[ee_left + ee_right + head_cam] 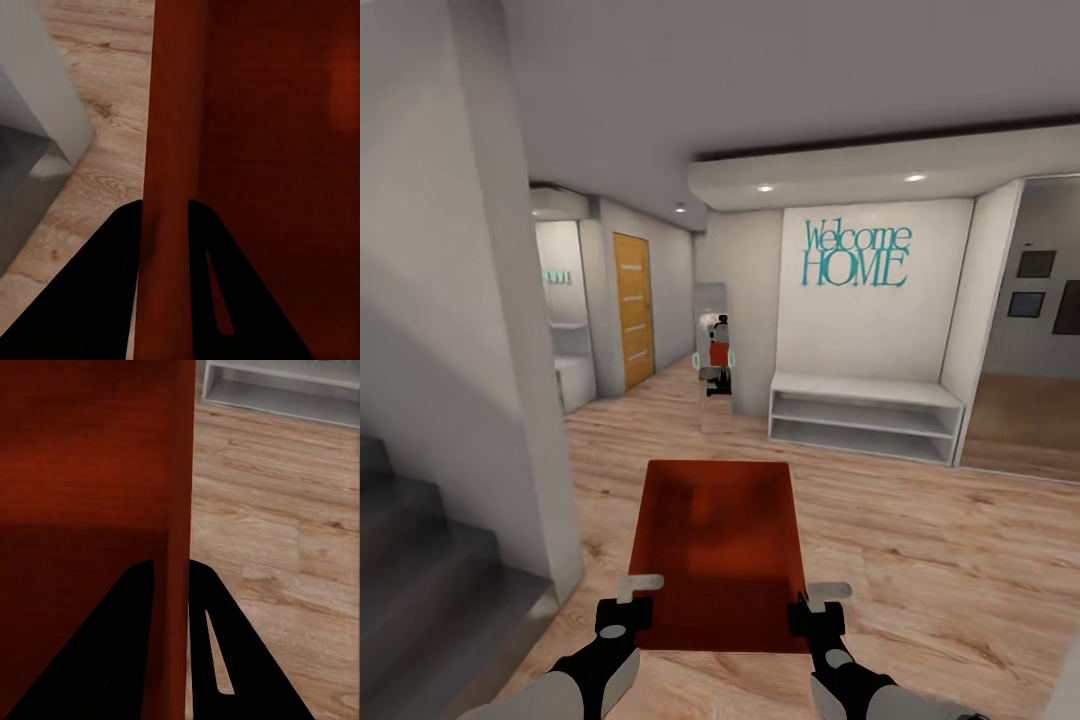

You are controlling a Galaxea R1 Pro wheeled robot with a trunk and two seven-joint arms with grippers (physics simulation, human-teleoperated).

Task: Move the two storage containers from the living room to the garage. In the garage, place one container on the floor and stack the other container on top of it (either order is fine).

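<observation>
One red-orange open-top storage container (718,550) hangs level over a light wood plank floor, held between my arms. My left gripper (628,600) is shut on the container's left wall (166,150) near its near corner. My right gripper (816,605) is shut on the right wall (174,495). In each wrist view the thin wall runs between the two black fingers (112,285) (116,645). The container looks empty inside. The other container and the garage are out of view.
A grey wall corner (510,380) and dark stairs (420,570) stand close on the left. Ahead are a white low bench shelf (865,415), a "Welcome HOME" sign (857,255), a mirror (715,350) and a wooden door (632,310). Wood floor (940,560) stretches ahead and to the right.
</observation>
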